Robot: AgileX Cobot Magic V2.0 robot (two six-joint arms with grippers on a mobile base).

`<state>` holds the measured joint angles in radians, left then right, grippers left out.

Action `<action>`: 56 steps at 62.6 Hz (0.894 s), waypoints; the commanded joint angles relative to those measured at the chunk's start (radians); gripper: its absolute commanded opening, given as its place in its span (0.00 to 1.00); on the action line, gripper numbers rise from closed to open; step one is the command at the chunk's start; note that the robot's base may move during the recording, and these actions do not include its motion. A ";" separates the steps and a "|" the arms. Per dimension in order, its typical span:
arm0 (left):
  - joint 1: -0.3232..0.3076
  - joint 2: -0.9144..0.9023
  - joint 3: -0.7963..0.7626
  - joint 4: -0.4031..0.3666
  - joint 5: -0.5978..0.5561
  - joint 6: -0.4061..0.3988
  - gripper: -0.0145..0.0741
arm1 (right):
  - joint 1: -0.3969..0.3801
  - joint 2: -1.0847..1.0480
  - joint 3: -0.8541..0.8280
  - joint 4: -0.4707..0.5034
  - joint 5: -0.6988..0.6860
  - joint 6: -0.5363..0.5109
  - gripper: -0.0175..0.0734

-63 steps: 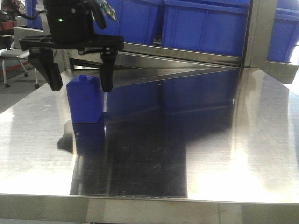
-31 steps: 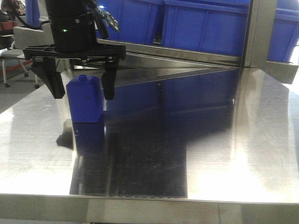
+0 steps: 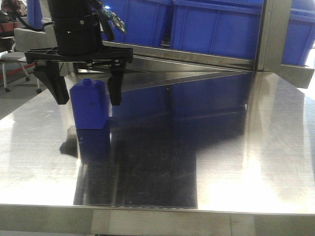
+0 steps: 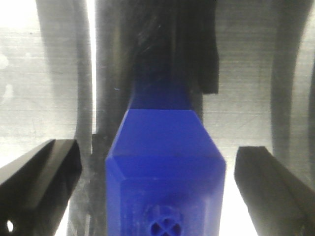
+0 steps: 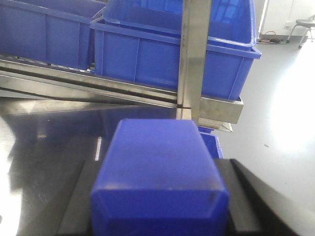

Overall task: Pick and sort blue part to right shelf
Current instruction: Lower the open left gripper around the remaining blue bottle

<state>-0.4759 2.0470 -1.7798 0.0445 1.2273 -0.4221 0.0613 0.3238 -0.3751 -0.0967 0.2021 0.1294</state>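
**Item: blue part on table, left jaws astride; right jaws loaded**

Front-facing view. The blue part (image 3: 89, 104) stands upright on the steel table (image 3: 275, 147), near its left rear area, nub on top. The left gripper (image 3: 87, 98) hangs over it, jaws spread wide, one black finger on each side and both clear of the part. Behind the table is the right shelf (image 3: 268, 34), with blue bins (image 3: 216, 29) on its rails.

Left wrist view. Blue part (image 4: 165, 177) centred between the left gripper (image 4: 157, 150) fingers (image 4: 39, 182). Table surface shows in the gap on each side.

Right wrist view. The right gripper (image 5: 160, 191) has its jaws closed on a second blue part (image 5: 160, 167), with black fingers (image 5: 74, 206) tight against both flanks. Beyond it are the table (image 5: 44, 142), a shelf post (image 5: 194, 54) and blue bins (image 5: 162, 59).
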 commanded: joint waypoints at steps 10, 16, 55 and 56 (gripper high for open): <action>-0.005 -0.055 -0.015 -0.003 0.045 -0.009 0.91 | -0.006 0.004 -0.032 -0.013 -0.095 -0.004 0.60; -0.005 -0.055 0.005 -0.003 0.045 -0.009 0.91 | -0.006 0.004 -0.032 -0.013 -0.095 -0.004 0.60; -0.005 -0.055 0.012 0.001 0.025 -0.009 0.89 | -0.006 0.004 -0.032 -0.013 -0.095 -0.004 0.60; -0.005 -0.055 0.012 0.001 0.025 -0.009 0.88 | -0.006 0.004 -0.032 -0.013 -0.095 -0.004 0.60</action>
<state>-0.4759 2.0470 -1.7433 0.0445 1.2288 -0.4221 0.0613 0.3238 -0.3751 -0.0967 0.2021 0.1294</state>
